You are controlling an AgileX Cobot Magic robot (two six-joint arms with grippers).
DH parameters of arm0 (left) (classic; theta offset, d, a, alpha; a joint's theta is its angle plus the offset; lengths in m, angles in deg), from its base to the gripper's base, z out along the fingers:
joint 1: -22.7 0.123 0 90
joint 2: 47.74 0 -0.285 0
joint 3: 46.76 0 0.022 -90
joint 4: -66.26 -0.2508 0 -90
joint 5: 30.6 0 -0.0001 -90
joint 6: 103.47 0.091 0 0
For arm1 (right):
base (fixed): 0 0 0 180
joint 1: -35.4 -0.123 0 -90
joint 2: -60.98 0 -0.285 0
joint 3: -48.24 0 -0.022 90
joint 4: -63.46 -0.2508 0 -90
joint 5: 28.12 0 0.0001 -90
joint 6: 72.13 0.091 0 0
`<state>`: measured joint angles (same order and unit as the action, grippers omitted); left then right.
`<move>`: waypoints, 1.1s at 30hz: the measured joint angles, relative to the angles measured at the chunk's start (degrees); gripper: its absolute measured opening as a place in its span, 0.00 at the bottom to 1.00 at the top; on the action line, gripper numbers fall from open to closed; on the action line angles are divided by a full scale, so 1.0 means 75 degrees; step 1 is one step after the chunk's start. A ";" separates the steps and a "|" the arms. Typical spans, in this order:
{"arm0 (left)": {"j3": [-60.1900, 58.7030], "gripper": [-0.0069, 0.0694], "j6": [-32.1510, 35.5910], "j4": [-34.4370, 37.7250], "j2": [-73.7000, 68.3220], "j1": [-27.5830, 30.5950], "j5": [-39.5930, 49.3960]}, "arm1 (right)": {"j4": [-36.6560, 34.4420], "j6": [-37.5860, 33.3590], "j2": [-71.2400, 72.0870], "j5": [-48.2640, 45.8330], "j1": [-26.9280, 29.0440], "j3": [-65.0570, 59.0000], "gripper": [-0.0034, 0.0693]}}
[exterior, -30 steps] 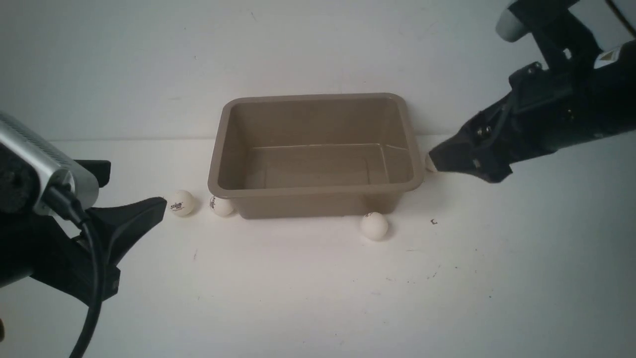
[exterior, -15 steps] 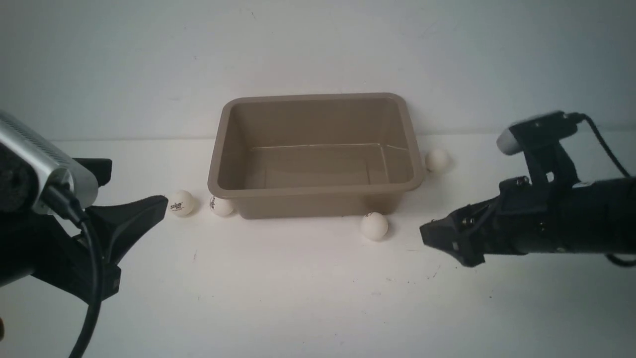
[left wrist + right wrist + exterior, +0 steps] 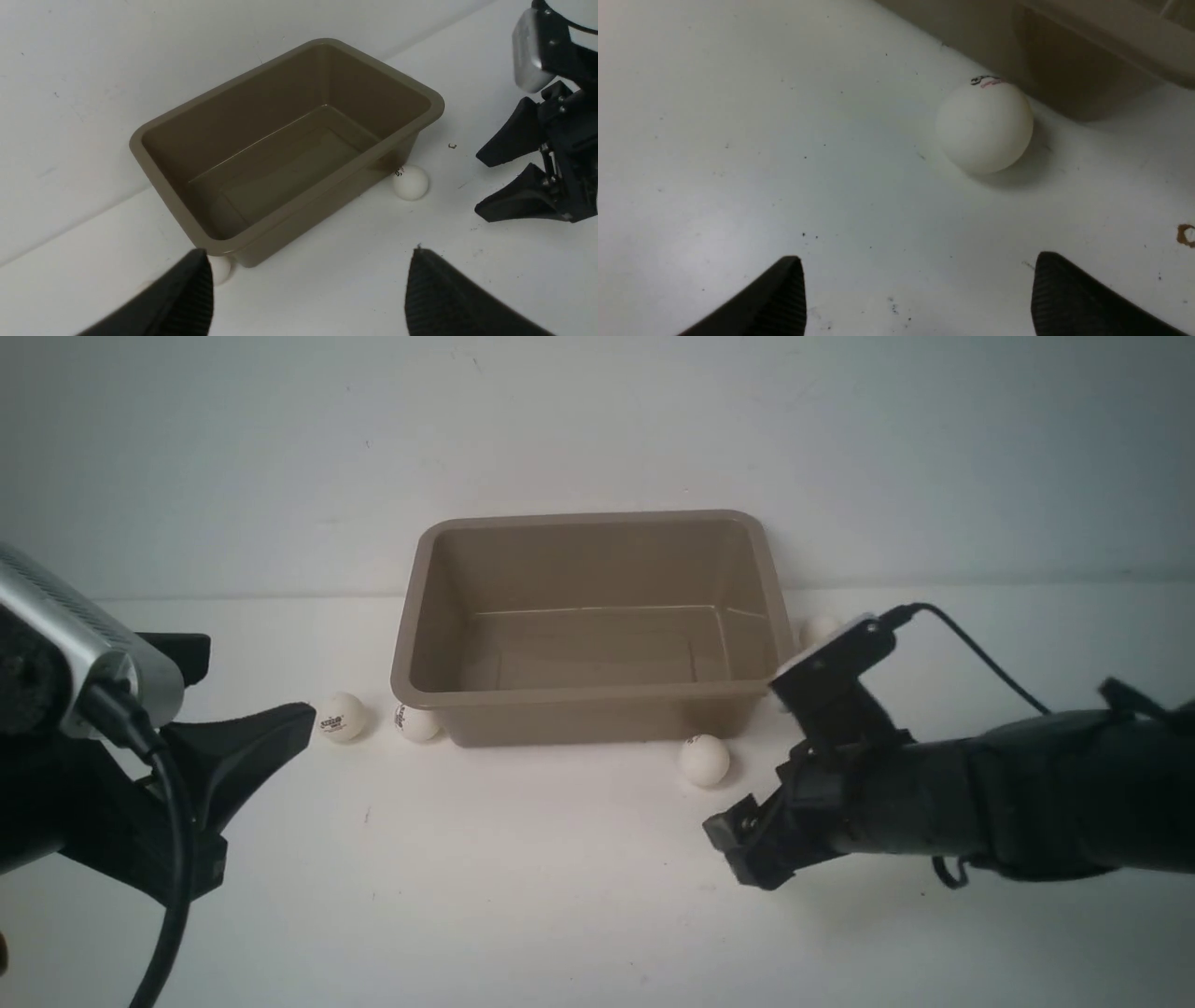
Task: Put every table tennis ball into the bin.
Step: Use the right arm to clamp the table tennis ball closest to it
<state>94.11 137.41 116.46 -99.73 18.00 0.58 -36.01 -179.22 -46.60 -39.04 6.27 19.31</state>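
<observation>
- Bin [image 3: 597, 693]: taupe tub at centre of the front view, upright on the white table [image 3: 523, 896]; no ball is seen inside it.
- Front ball [image 3: 703, 761]: set on the table just below the bin's lower right corner, near its wall; whether it touches cannot be told. Judged to be the item to be picked up next.
- Right gripper [image 3: 735, 851]: lower right of the front view, jaws spread wide, nothing held; the ball lies ahead of the gap and off to one side.
- Handling note: the jaws should be centred on the ball before closing. A smooth, light ball is likely to roll if only one finger meets it.
- Obstruction: the bin wall stands close behind the ball, leaving little room for a finger on that side; an approach along the wall is judged safer.
- Left gripper [image 3: 308, 254]: left of the front view, jaws apart, empty.
- Two left balls [image 3: 341, 716], [image 3: 416, 722]: at the bin's lower left; the inner one sits against or beside the corner.
- Fourth ball [image 3: 816, 629]: right of the bin, partly hidden by the right wrist camera [image 3: 836, 653].
- Small dark mark [image 3: 452, 146]: on the table, no hindrance.
</observation>
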 joint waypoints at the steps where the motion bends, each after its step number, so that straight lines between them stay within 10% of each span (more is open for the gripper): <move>1: 0.0000 0.74 0.0000 0.0000 0.0000 0.0000 0.0000 | -0.0008 -0.0038 -0.0045 0.0021 -0.0006 0.0047 0.86; 33: 0.0000 0.74 0.0000 0.0016 0.0000 0.0000 0.0000 | -0.0055 0.0096 -0.1153 0.0090 -0.0015 0.1188 0.86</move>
<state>94.11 137.41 116.58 -99.73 18.00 0.58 -36.42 -178.50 -55.25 -38.37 6.15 28.22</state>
